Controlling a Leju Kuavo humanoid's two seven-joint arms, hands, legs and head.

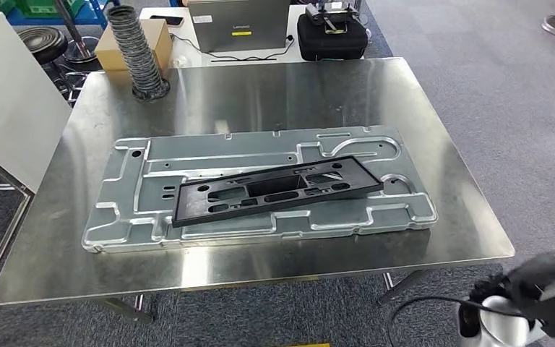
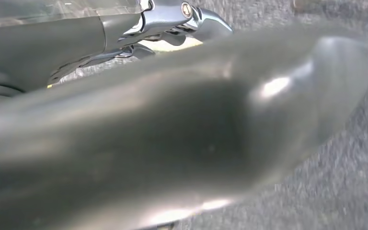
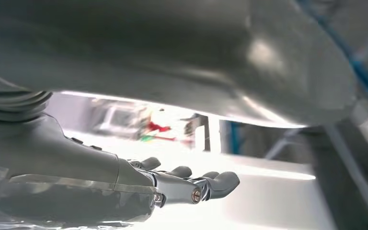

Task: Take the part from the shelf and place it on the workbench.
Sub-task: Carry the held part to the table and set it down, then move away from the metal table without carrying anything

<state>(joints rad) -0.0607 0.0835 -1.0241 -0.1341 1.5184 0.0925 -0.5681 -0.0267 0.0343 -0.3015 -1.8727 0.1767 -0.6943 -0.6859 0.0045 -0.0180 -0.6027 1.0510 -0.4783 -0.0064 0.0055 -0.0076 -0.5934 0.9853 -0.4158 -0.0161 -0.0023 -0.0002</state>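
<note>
Black frame part (image 1: 278, 190) lies flat on the grey metal tray (image 1: 137, 217) in the middle of the worktop (image 1: 448, 217), touching it and held by nothing. My right robot hand (image 3: 191, 184) is low at the near right, fingers apart and empty; my left robot hand (image 2: 172, 19) I cannot tell. Bumping the worktop could slide the part askew.

Black part (image 1: 274, 189) (flat) on workbench (image 1: 448, 159)
</note>
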